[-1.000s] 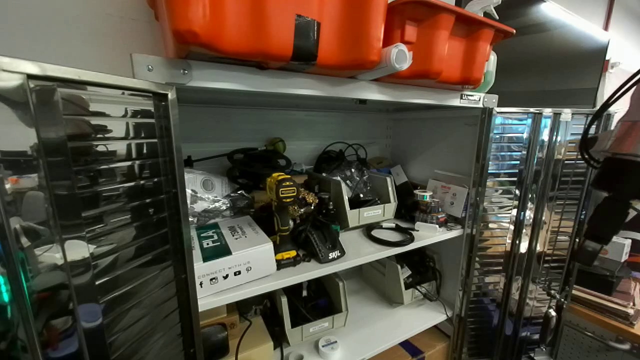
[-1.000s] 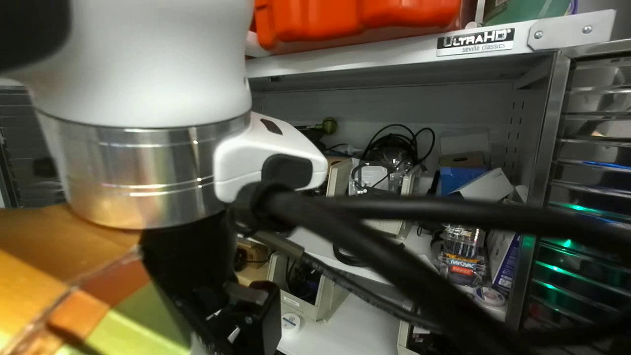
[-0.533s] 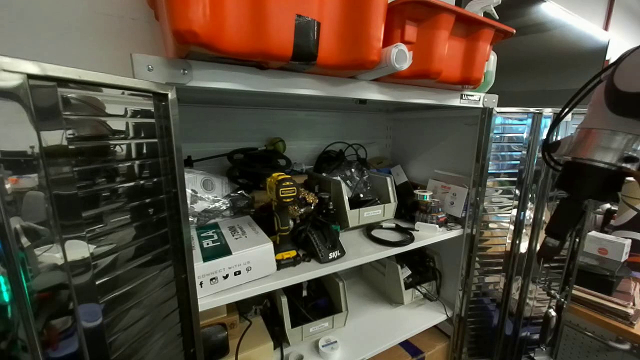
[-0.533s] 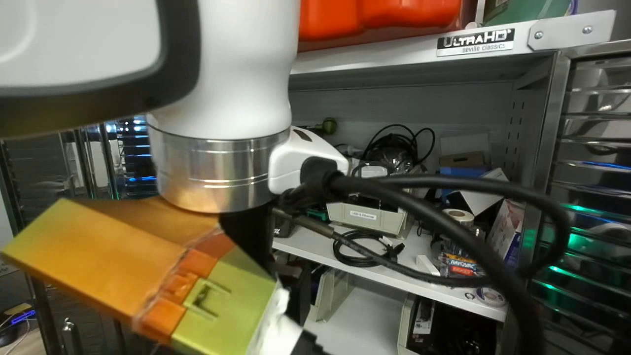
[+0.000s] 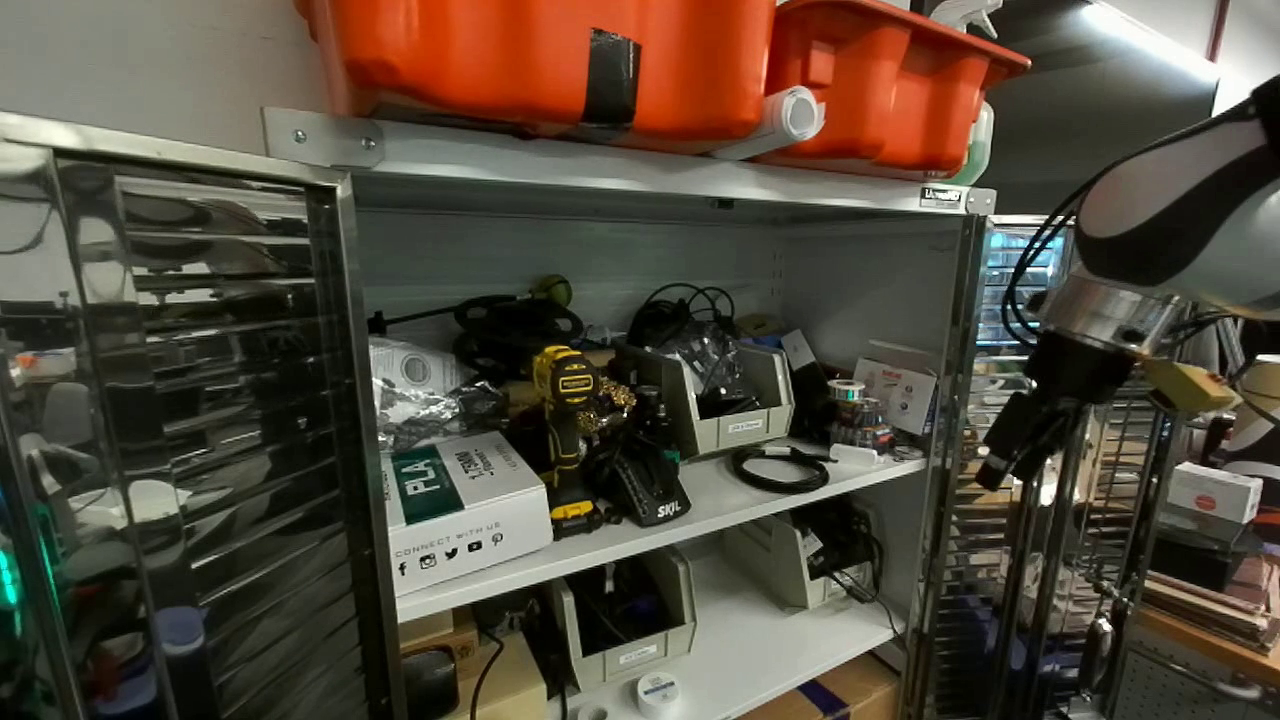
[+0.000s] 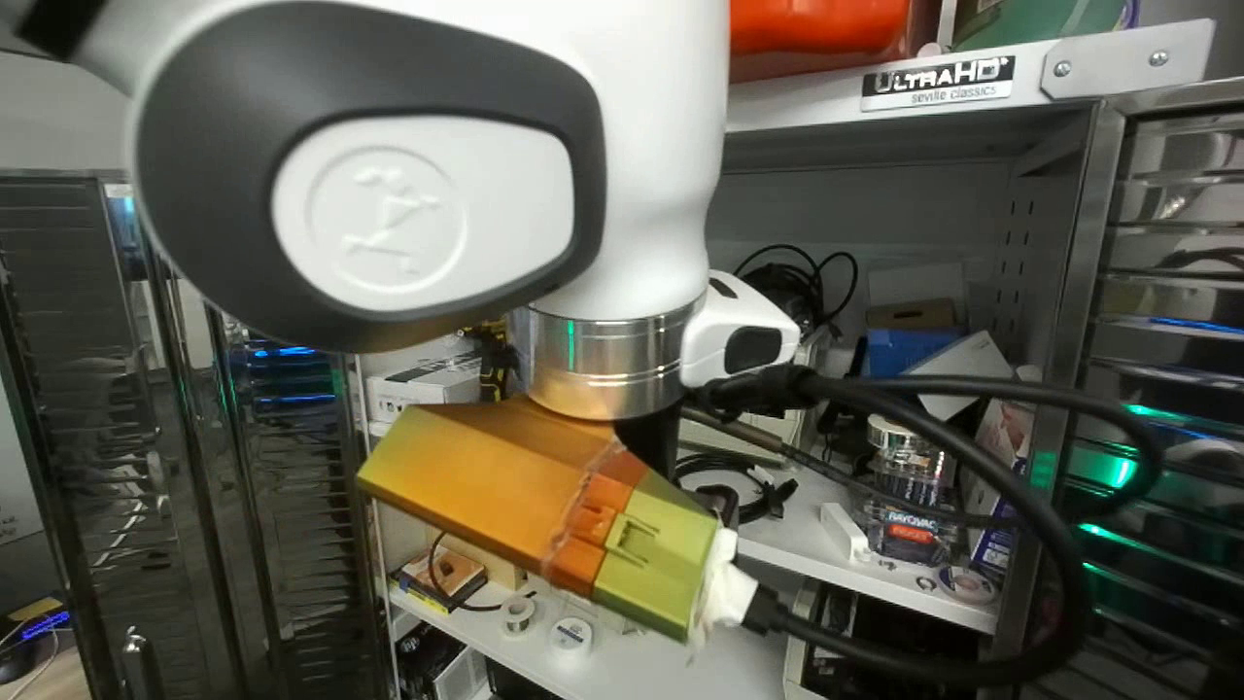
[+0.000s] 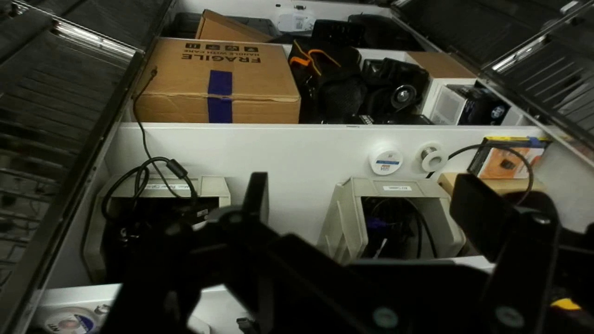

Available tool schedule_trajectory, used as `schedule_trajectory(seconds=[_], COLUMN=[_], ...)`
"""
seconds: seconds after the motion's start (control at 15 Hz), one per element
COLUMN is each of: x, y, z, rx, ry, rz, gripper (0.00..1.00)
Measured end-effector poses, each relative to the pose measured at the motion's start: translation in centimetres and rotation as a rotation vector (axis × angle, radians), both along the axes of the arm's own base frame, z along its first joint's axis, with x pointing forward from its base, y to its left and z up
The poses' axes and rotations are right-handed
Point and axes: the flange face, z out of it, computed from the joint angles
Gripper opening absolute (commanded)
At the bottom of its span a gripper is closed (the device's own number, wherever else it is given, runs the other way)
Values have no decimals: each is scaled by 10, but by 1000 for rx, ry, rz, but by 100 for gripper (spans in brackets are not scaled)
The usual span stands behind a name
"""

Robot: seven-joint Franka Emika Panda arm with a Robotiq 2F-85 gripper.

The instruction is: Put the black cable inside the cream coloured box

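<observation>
The black cable [image 5: 780, 487] lies coiled on the middle shelf near its front edge. In an exterior view the arm partly covers the coil [image 6: 773, 486]. A cream bin [image 5: 710, 437] with cables and a plastic bag stands behind it. Two similar bins, one at the left [image 5: 665, 645] and one at the right [image 5: 780, 565], stand on the shelf below. My gripper [image 5: 1012, 470] is in the air in front of the cabinet's right side. In the wrist view the gripper [image 7: 366, 204] is open and empty; the left lower bin [image 7: 338, 232] shows beyond it. The coil is hidden there.
A yellow drill [image 5: 568, 385], a black charger [image 5: 645, 490] and a white PLA box [image 5: 480, 520] stand left of the coil. A small white block [image 5: 853, 454] and a battery jar [image 5: 865, 425] are at its right. Metal doors [image 5: 1010, 400] flank the cabinet opening.
The arm has moved leftward toward the cabinet in an exterior view; its gripper came further into view and rose slightly. The cable and bins have not moved.
</observation>
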Motion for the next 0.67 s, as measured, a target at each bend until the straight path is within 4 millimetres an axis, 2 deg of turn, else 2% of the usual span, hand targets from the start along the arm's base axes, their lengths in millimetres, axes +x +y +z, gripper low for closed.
schedule_trajectory(seconds=[0.27, 0.67], x=[48, 130], y=[-1, 14], z=[-9, -16], rx=[46, 53], ry=[-15, -10], rz=[-72, -130], gripper=[100, 100])
